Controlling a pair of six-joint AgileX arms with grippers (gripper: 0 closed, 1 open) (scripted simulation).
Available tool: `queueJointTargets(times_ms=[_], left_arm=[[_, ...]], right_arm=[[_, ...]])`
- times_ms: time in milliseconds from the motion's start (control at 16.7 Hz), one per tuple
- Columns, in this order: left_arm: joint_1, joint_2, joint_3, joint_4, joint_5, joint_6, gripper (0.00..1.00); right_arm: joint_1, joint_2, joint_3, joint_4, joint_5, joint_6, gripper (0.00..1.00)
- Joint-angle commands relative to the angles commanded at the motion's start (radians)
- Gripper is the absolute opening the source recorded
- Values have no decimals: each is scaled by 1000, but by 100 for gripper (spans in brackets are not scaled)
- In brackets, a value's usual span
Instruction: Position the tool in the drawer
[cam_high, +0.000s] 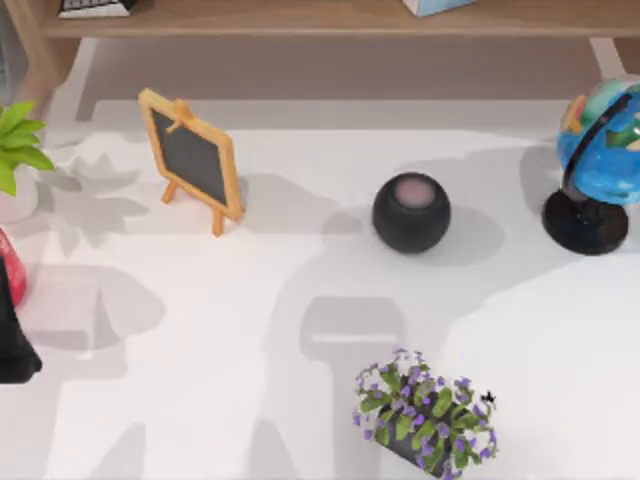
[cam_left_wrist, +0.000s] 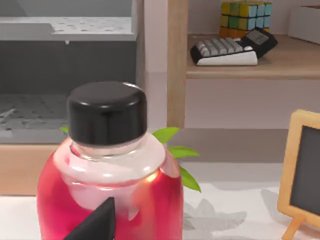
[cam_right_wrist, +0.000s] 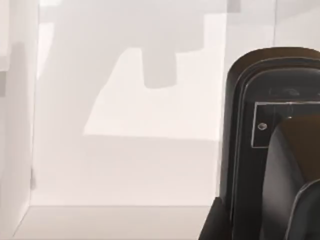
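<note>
One gripper (cam_high: 12, 345) beside red bottle (cam_left_wrist: 107, 190)

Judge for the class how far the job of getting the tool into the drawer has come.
The black stapler is already at the white drawer. In hand: the left gripper sits at the red bottle by the table's left edge. Left: finishing placing the stapler in the drawer. The right arm is at work at the drawer.

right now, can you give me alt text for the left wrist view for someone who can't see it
A red bottle with a black cap stands close to the camera, green leaves behind it. Beyond it are a grey drawer unit, a wooden shelf holding a keyboard and a colour cube, and a small chalkboard easel.
</note>
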Motion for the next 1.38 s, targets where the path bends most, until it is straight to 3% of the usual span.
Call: queueJointTargets(times_ms=[240,480,1380], left_arm=[[0,0,0,0,0,0,100],[0,0,0,0,0,0,100],[0,0,0,0,0,0,100]], right_arm=[[-17,307,218,-103,-21,20,0],[-18,473,291,-175,-36,59,0],[-12,473,287,-160,-41,52,0]])
